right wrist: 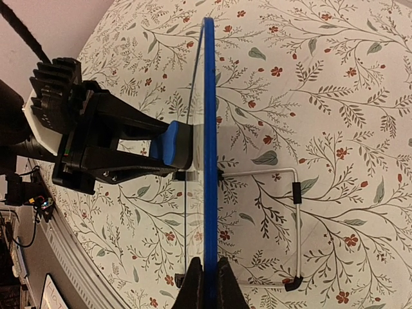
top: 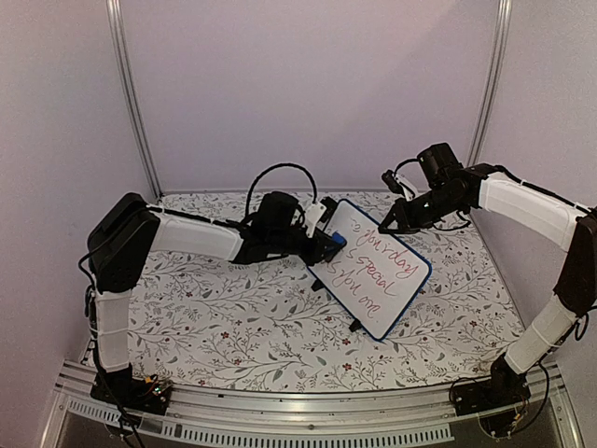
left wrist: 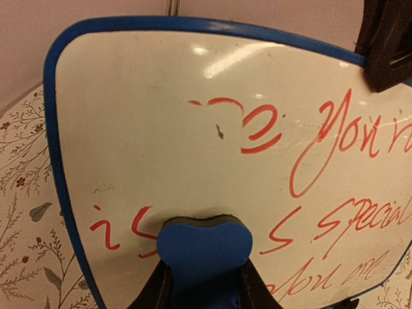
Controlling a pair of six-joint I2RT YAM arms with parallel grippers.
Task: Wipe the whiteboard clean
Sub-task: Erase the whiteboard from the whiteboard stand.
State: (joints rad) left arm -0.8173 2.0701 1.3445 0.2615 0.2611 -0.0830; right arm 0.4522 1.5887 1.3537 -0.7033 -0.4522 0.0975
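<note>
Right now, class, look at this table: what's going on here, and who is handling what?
Two robot arms are erasing a small whiteboard that stands propped on the flowered table. The right arm has its jaws shut on the board's blue frame, steadying it. The left arm has its jaws shut on a blue eraser, pressed against the board's face. Some letters near the eraser look partly wiped, but most of the red writing is still there.
</note>
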